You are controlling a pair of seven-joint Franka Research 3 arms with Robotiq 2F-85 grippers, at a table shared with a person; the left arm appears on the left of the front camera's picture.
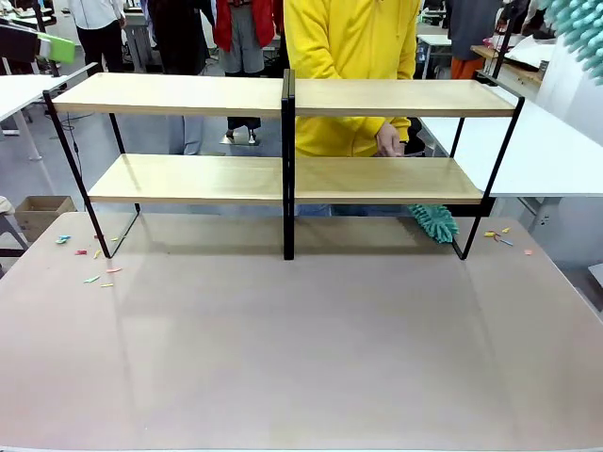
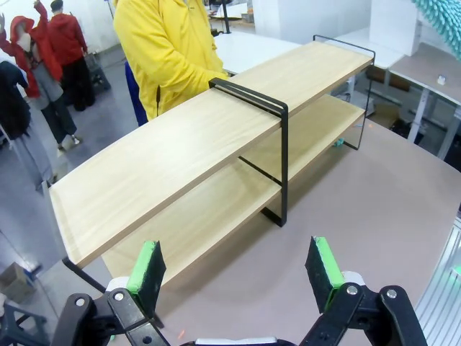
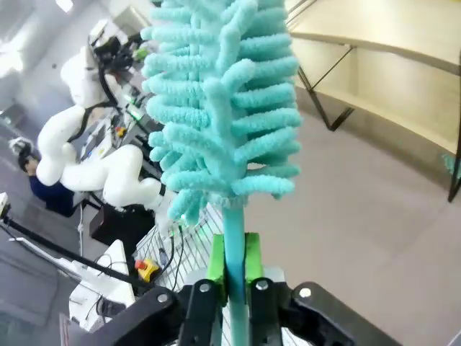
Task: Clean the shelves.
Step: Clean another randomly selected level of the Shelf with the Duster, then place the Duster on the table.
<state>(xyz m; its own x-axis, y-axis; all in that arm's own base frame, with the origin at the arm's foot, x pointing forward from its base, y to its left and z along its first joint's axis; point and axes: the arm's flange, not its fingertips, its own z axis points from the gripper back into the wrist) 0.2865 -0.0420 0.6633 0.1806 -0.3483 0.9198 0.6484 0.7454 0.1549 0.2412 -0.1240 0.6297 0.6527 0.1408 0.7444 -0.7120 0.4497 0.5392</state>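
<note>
Front view: the shelves (image 1: pixel 283 141), two long light-wood boards in a thin black metal frame with one black central upright, stand across the upper half of the frame on a smooth grey-brown counter (image 1: pixel 301 358). A person in a yellow top (image 1: pixel 350 56) stands behind them at upper centre, one hand (image 1: pixel 387 140) low between the two boards. A second, fluffy teal duster (image 1: pixel 434 223) pokes out under the lower board at right of centre. Small coloured scraps (image 1: pixel 94 264) lie scattered at the left foot of the frame, a few more at the right foot.

Left wrist view: the left gripper (image 2: pixel 238 270) rises from the bottom edge, its two green-padded jaws spread wide with nothing between them. The shelves run diagonally from lower left to upper right beyond it.

Right wrist view: the right gripper (image 3: pixel 231 263) pinches the thin teal stem of a chenille duster (image 3: pixel 216 108), whose shaggy head dominates the centre. The shelves sit at upper right.
</note>
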